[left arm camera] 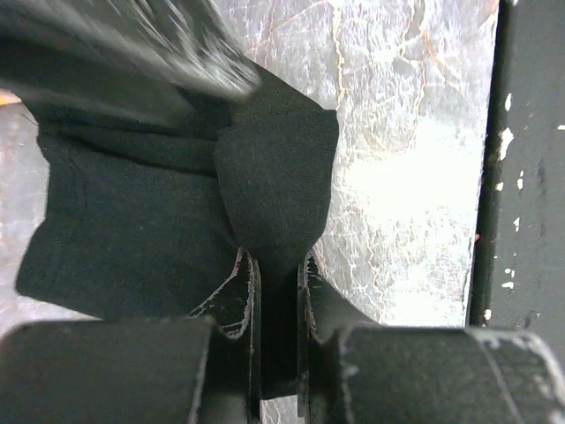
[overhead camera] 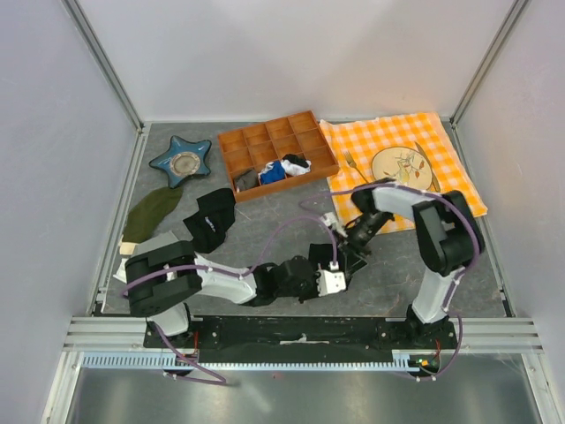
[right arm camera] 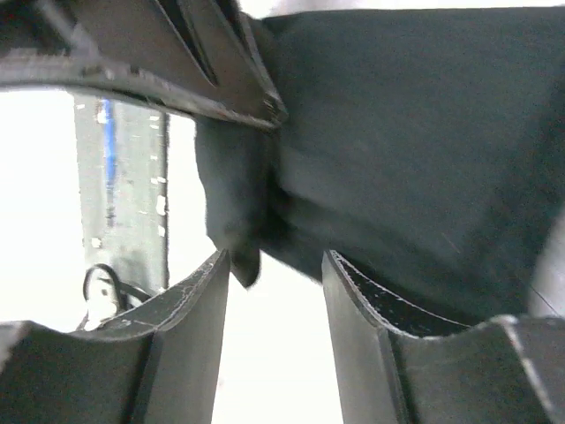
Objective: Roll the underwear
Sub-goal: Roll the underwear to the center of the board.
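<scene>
**We pinch a fold, and the roll has barely begun**

Close to the front edge, the left gripper (left arm camera: 278,261) is clamped on a fold of the underwear (left arm camera: 132,230), which lies otherwise loose on the table (left arm camera: 397,132). The right gripper (right arm camera: 275,258) has its jaws apart with the cloth's edge at their tips, gripping nothing. Next, we reckon, it needs its own pinch alongside so both turn the edge evenly. Farther back, the smaller black cloth (overhead camera: 210,221) lies well apart.
</scene>
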You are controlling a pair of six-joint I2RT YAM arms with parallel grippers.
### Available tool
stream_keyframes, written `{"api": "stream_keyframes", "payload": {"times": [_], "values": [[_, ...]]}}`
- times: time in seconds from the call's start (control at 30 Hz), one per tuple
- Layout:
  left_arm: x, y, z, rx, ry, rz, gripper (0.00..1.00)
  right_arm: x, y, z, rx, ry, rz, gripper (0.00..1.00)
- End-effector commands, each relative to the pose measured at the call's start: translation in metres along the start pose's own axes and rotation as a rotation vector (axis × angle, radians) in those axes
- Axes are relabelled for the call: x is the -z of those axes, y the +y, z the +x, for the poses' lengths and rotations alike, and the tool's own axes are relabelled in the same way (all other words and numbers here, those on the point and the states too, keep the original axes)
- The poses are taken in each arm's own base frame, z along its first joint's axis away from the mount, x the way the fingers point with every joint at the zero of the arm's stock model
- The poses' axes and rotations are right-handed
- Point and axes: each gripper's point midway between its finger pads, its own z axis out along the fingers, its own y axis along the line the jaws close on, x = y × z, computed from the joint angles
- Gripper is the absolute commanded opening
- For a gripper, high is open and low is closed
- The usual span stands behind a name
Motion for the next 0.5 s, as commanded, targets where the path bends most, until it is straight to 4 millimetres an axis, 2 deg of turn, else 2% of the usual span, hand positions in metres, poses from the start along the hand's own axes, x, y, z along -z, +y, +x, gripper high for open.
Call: {"api": "stream_keyframes", "payload": {"times": [0.0, 0.07, 0.1, 0.17, 0.2, 0.23, 0.27, 0.3, 0.37, 0.4, 0.47], "values": [[0.014, -0.043, 0.059, 0.338, 0.219, 0.294, 0.02, 0.083, -0.021, -0.028, 0.123, -0.153, 0.305, 0.55], [0.014, -0.051, 0.065, 0.467, 0.265, 0.374, 0.02, 0.103, -0.021, -0.026, 0.157, -0.177, 0.377, 0.56], [0.014, -0.042, 0.067, 0.529, 0.299, 0.381, 0.02, 0.108, -0.013, -0.027, 0.203, -0.173, 0.411, 0.55], [0.014, -0.049, 0.075, 0.661, 0.364, 0.446, 0.02, 0.107, -0.004, -0.026, 0.317, -0.158, 0.432, 0.55], [0.012, -0.046, 0.071, 0.714, 0.388, 0.461, 0.02, 0.099, 0.011, -0.026, 0.368, -0.182, 0.422, 0.56], [0.012, -0.039, 0.078, 0.829, 0.425, 0.458, 0.02, 0.093, 0.019, -0.024, 0.425, -0.181, 0.41, 0.56], [0.011, -0.046, 0.082, 0.908, 0.454, 0.517, 0.02, 0.083, 0.026, -0.024, 0.537, -0.162, 0.389, 0.57], [0.006, -0.036, 0.083, 0.97, 0.457, 0.519, 0.02, 0.071, 0.037, -0.02, 0.585, -0.167, 0.376, 0.61], [0.003, -0.035, 0.085, 1.038, 0.474, 0.545, 0.02, 0.057, 0.044, -0.019, 0.683, -0.153, 0.369, 0.68], [-0.004, -0.033, 0.091, 1.064, 0.491, 0.548, 0.02, 0.053, 0.041, -0.017, 0.723, -0.142, 0.414, 0.75], [-0.006, -0.034, 0.093, 1.102, 0.508, 0.562, 0.02, 0.046, 0.034, -0.019, 0.76, -0.095, 0.465, 0.77]]}}
